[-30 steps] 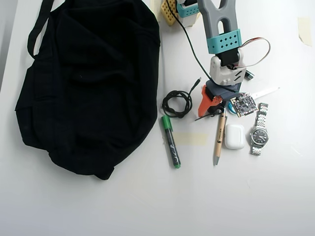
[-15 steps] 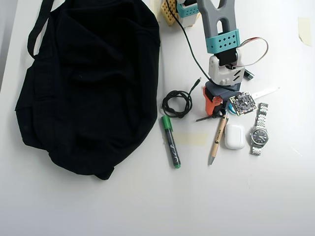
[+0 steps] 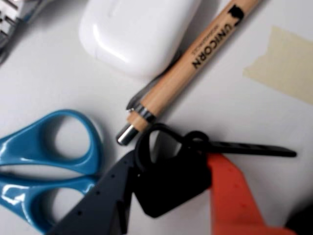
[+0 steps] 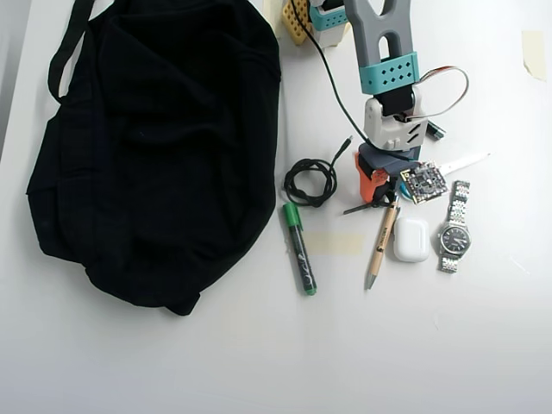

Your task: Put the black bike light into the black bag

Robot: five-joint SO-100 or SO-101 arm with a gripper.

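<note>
Clamping is in progress: the gripper (image 3: 171,188) has its grey and orange jaws closed around the black bike light (image 3: 168,183), whose thin strap tail points right in the wrist view. The light sits at counter (image 4: 388,345) level, just beside the wooden pen (image 3: 195,63), the white earbud case (image 3: 134,32) and blue scissors (image 3: 44,161). Judged progress: grasp made; lift, carry and release remain. The black bag (image 4: 155,147) lies well apart at left overhead.
</note>
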